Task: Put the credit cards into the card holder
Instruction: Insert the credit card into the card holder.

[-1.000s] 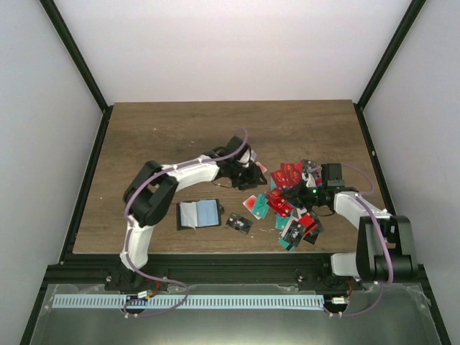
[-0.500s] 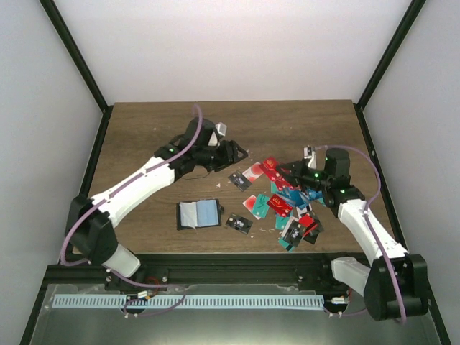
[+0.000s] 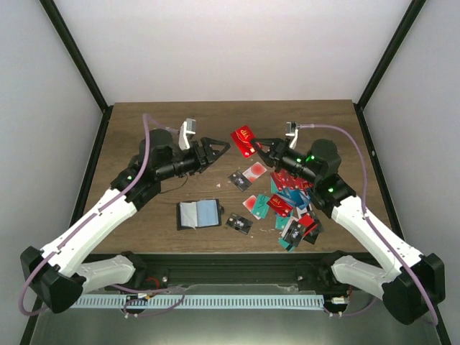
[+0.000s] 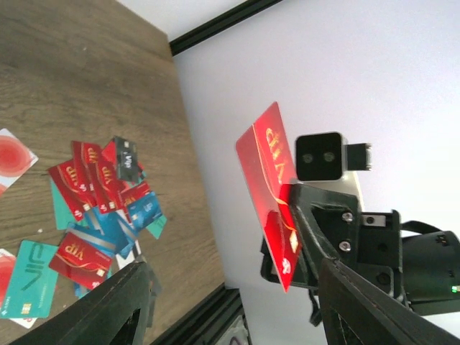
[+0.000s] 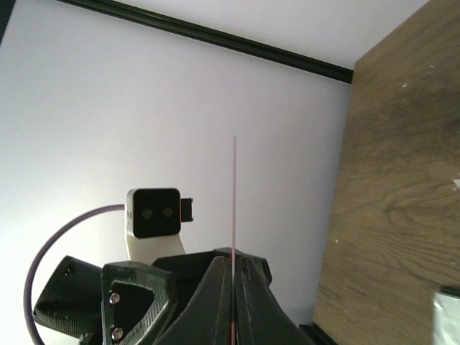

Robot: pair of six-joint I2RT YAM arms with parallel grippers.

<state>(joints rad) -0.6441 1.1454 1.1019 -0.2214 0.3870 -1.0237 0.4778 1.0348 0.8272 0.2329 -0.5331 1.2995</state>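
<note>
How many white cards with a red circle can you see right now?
2. One white card lies just left of the pile, toward the back; the other is also left of it, toward the front. The pile may hide more.

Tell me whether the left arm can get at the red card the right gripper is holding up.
Probably yes. The left gripper stands open and faces the red card, which the right gripper pinches by one end in the air. Most of the card sticks out free, and nothing lies between them.
</note>
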